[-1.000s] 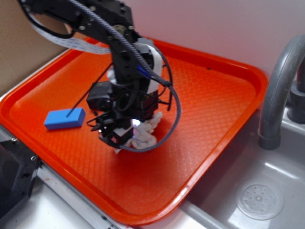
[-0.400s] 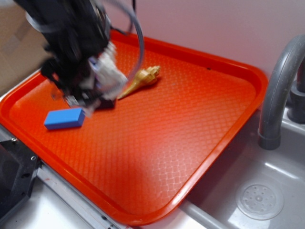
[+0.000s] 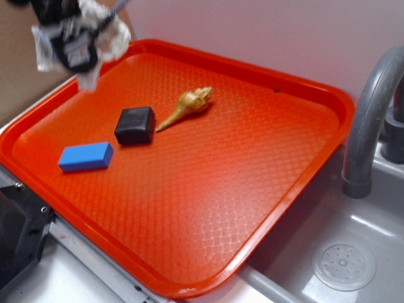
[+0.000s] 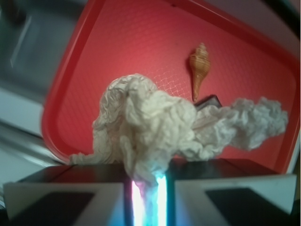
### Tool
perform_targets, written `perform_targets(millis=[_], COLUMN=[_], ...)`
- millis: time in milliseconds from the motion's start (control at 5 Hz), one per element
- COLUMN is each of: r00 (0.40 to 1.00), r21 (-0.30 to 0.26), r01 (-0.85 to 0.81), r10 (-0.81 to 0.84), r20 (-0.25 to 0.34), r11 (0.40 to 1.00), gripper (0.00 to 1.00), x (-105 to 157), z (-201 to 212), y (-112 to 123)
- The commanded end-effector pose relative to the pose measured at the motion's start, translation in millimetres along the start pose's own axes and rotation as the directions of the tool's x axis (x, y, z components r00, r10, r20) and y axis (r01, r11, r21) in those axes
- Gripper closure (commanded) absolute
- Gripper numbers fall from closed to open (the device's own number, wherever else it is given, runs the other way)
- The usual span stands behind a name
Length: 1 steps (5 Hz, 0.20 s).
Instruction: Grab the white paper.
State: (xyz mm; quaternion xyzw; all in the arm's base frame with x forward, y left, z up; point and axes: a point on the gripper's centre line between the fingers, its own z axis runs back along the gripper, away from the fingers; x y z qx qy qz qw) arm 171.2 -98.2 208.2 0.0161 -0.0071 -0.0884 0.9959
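Observation:
The white paper (image 4: 155,127), a crumpled wad with a long wrinkled end trailing right, is pinched between my jaws in the wrist view. My gripper (image 4: 146,188) is shut on it. In the exterior view the gripper (image 3: 69,47) hangs high above the tray's left side, blurred, with the white paper (image 3: 104,31) bulging out on both sides of it. The paper is well clear of the tray surface.
On the orange tray (image 3: 284,177) lie a black block (image 3: 135,124), a blue block (image 3: 86,156) and a golden seashell (image 3: 187,105). A grey faucet (image 3: 369,107) and a metal sink (image 3: 344,265) are at the right. The seashell (image 4: 199,63) also shows below me.
The gripper rose almost straight up from over the tray's left side, carrying the white paper with it. That uncovered the black block and the seashell.

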Motion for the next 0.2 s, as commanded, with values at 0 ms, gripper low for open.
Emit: perform_targets(millis=[0], r00=[0.870], r21=[-0.075], r01=[-0.488], r10=[0.492], r20=[0.045], r11=[0.870], gripper=[1.00], x=[10.2], z=[8.4], y=[-9.6])
